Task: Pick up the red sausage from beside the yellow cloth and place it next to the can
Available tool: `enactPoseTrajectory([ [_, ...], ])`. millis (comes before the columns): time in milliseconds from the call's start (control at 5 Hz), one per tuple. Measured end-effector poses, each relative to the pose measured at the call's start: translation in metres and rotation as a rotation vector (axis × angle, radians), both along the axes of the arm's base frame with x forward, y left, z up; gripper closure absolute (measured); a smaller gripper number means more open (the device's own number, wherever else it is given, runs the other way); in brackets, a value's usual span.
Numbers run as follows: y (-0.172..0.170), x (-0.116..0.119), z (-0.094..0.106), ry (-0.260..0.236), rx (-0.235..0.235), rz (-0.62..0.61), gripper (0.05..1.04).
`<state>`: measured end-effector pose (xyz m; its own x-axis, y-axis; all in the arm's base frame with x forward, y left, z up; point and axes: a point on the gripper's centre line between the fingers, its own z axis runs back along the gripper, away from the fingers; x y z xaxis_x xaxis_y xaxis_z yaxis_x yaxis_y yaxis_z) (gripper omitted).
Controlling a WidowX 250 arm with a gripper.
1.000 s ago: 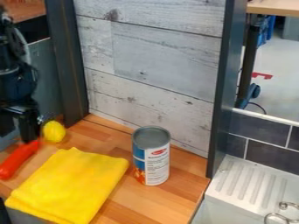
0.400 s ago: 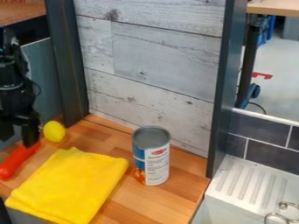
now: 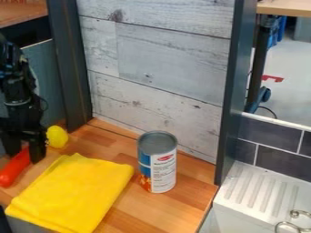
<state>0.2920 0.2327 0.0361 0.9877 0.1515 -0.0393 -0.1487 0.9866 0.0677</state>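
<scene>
can (image 3: 157, 161) upright, apart from pincer (image 3: 25, 156)

My arm (image 3: 17, 86) is at the left edge of the camera view, black and nearly upright, with a thin cable (image 3: 44, 103) bowing out beside it. Below the wrist (image 3: 18, 109), my gripper (image 3: 25, 157) points down, its two fingers (image 3: 37, 149) parted, with a plain gap between them.

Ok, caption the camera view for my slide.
Open black gripper at an orange-red object, near a yellow cloth and an upright can.
</scene>
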Motion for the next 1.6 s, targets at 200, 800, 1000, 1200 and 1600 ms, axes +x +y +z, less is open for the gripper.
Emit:
enactPoseTrajectory([
  [200, 0.008, 0.001, -0.009, 0.032, 0.021, 0.019, 0.087],
  [800, 0.025, -0.01, -0.029, 0.075, -0.016, 0.074, 0.139],
  [1000, 0.023, -0.008, -0.029, 0.068, -0.026, 0.08, 0.415],
  [1200, 0.019, -0.007, -0.028, 0.051, -0.044, 0.099, 0.521],
  [1600, 0.002, -0.017, 0.055, -0.041, 0.035, 0.323, 0.521],
])
